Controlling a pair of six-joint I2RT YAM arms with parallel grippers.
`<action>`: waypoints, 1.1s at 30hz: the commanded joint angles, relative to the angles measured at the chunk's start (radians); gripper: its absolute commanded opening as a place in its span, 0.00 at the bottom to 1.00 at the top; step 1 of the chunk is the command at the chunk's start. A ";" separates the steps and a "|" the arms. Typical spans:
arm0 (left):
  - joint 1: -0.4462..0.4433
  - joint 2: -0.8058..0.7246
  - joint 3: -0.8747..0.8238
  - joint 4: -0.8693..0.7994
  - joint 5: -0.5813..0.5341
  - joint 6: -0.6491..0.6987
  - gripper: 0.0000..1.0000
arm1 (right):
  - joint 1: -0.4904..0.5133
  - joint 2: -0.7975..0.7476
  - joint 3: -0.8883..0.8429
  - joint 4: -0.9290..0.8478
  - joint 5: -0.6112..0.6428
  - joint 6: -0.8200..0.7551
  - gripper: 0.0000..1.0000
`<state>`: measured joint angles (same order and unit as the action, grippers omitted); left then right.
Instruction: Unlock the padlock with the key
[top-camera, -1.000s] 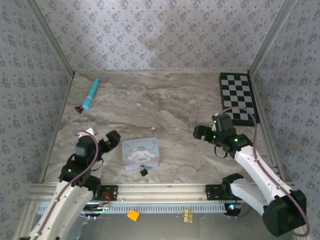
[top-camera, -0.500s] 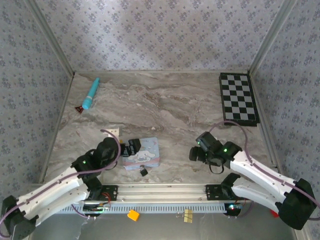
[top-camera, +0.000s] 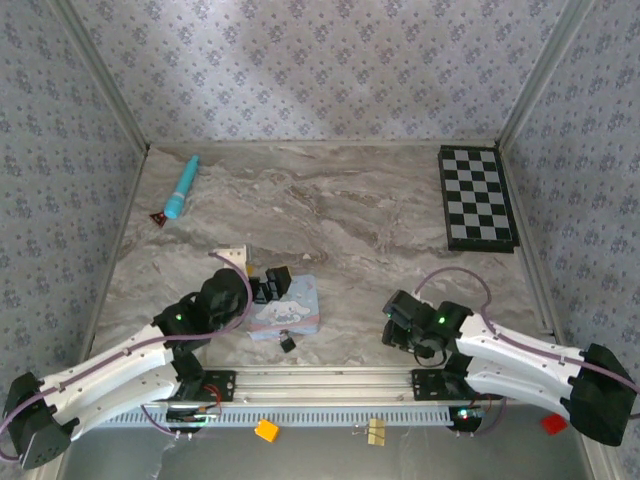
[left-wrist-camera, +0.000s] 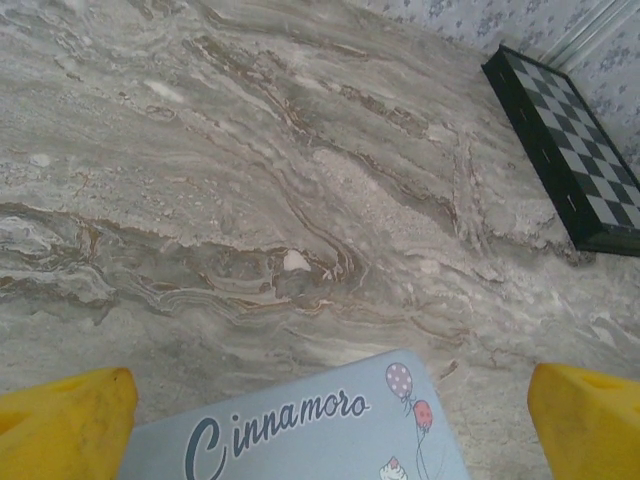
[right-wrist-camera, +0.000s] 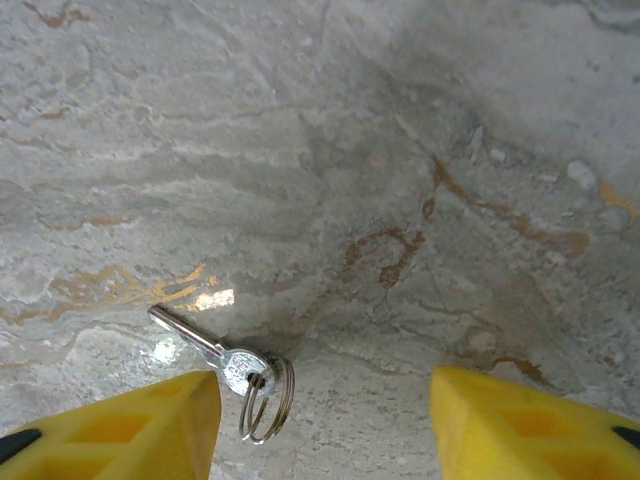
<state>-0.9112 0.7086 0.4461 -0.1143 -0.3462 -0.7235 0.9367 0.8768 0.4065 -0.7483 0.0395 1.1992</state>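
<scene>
The padlock (top-camera: 287, 342), a tiny black block with a silvery part, lies on the marble just in front of the pale blue cartoon tin (top-camera: 288, 310). My left gripper (top-camera: 271, 285) hovers open over the tin's far left edge. In the left wrist view its yellow fingers (left-wrist-camera: 70, 420) stand wide on either side of the tin's corner (left-wrist-camera: 320, 430). The key (right-wrist-camera: 205, 347), silver with a split ring, lies flat on the table. My right gripper (right-wrist-camera: 325, 405) is low over it and open, with the key's head just beside the left finger (right-wrist-camera: 140, 425), not held.
A black-and-white checkerboard (top-camera: 478, 198) lies at the far right. A teal pen-like tool (top-camera: 182, 186) and a small red piece (top-camera: 158, 216) lie at the far left. A metal rail (top-camera: 320, 382) runs along the near edge. Patterned walls enclose the table.
Only the right arm has come down. The left gripper moved right, over the tin. The right gripper dropped low near the front edge and its jaws have narrowed.
</scene>
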 joint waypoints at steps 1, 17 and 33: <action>-0.008 -0.005 0.001 0.045 -0.024 -0.003 1.00 | 0.011 -0.007 -0.014 0.022 0.011 0.068 0.53; -0.019 -0.019 -0.026 0.074 -0.014 -0.022 1.00 | 0.024 -0.019 -0.057 0.100 0.012 0.136 0.31; -0.028 -0.042 -0.050 0.076 -0.017 -0.034 1.00 | 0.038 0.072 -0.032 0.189 -0.005 0.118 0.27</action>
<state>-0.9325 0.6750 0.4030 -0.0620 -0.3527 -0.7498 0.9630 0.9176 0.3843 -0.6861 0.0544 1.3132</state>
